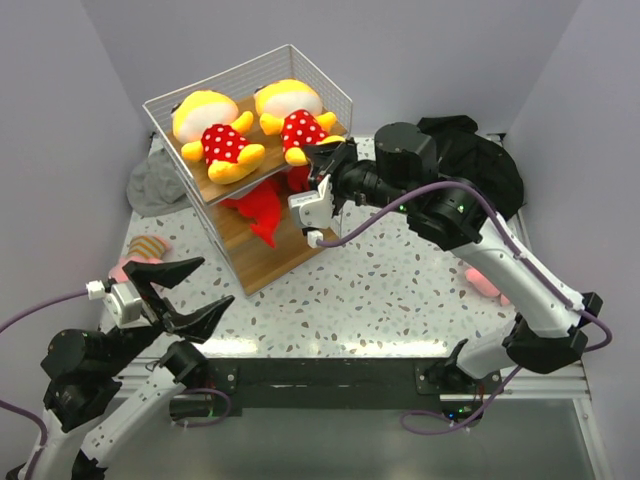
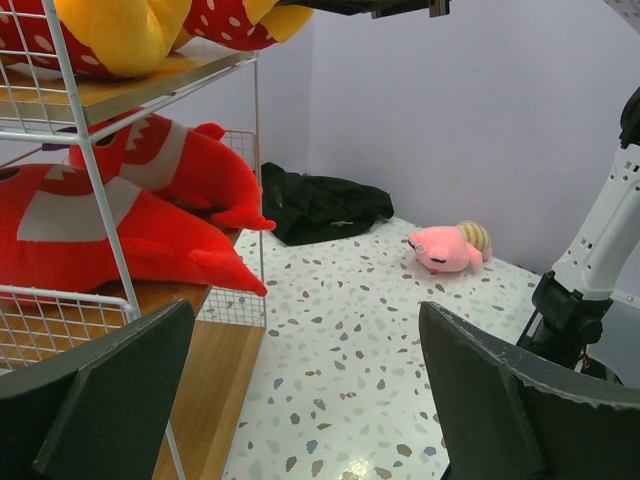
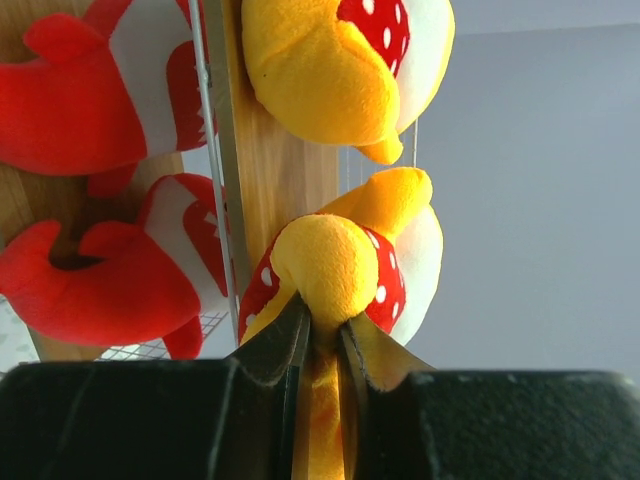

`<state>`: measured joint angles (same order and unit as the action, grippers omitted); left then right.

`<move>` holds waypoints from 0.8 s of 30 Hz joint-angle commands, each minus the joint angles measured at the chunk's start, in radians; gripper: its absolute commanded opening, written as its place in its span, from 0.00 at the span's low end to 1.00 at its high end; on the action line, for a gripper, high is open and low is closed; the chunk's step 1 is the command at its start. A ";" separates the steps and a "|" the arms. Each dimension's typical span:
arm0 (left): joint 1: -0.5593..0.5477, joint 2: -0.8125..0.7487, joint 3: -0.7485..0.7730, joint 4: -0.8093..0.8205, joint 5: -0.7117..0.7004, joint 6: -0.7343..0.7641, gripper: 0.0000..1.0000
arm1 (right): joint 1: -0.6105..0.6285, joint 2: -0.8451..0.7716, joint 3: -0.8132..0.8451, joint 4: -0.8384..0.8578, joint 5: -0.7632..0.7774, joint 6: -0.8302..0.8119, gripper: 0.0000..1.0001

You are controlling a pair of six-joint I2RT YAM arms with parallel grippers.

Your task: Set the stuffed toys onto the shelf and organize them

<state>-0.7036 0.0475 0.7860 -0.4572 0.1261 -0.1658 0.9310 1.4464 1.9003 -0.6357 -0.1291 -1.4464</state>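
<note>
The right tool [image 3: 322,322] is nearly closed and pinches a foot of the right yellow doll [image 1: 300,125]. That doll lies on the top board of the shelf [image 1: 262,262], beside the left yellow doll [image 1: 215,140]. One red shark [image 2: 90,225] and a second red shark [image 2: 190,170] lie on the middle board. The left tool [image 1: 213,281] is wide apart and holds nothing. A pink toy [image 2: 445,248] lies on the desk [image 2: 340,330], near a black cloth [image 2: 325,205]. Another pink toy [image 1: 140,250] lies just beside the left tool.
</note>
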 commanded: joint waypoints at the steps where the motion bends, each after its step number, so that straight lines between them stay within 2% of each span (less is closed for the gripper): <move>1: -0.005 0.005 0.002 0.028 0.010 -0.015 1.00 | -0.011 0.006 -0.009 0.057 -0.059 -0.049 0.15; 4: -0.004 0.008 0.005 0.035 0.020 -0.020 1.00 | -0.020 0.020 0.006 0.062 -0.072 -0.060 0.17; 7: -0.004 0.015 0.021 0.035 0.029 -0.026 1.00 | -0.034 0.031 0.014 0.064 -0.093 -0.063 0.25; 11: -0.004 0.017 0.029 0.038 0.033 -0.035 1.00 | -0.055 0.045 0.016 0.068 -0.112 -0.057 0.38; 12: -0.005 0.017 0.030 0.043 0.036 -0.037 1.00 | -0.057 0.045 0.014 0.067 -0.116 -0.057 0.47; 14: -0.004 0.015 0.027 0.046 0.037 -0.040 1.00 | -0.057 0.037 0.006 0.085 -0.116 -0.051 0.52; 20: -0.005 0.034 0.027 0.058 0.047 -0.046 1.00 | -0.067 0.009 -0.026 0.154 -0.115 -0.019 0.56; 21: -0.004 0.037 0.025 0.060 0.052 -0.049 1.00 | -0.067 -0.001 -0.027 0.148 -0.118 -0.016 0.62; 22: -0.004 0.040 0.025 0.060 0.053 -0.051 1.00 | -0.069 -0.007 -0.030 0.142 -0.128 -0.009 0.73; 24: -0.004 0.040 0.022 0.064 0.055 -0.054 1.00 | -0.067 -0.026 -0.049 0.143 -0.132 -0.002 0.75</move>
<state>-0.7036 0.0666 0.7883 -0.4335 0.1574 -0.1993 0.8677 1.4883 1.8717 -0.5438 -0.2287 -1.4754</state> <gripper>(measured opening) 0.996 0.720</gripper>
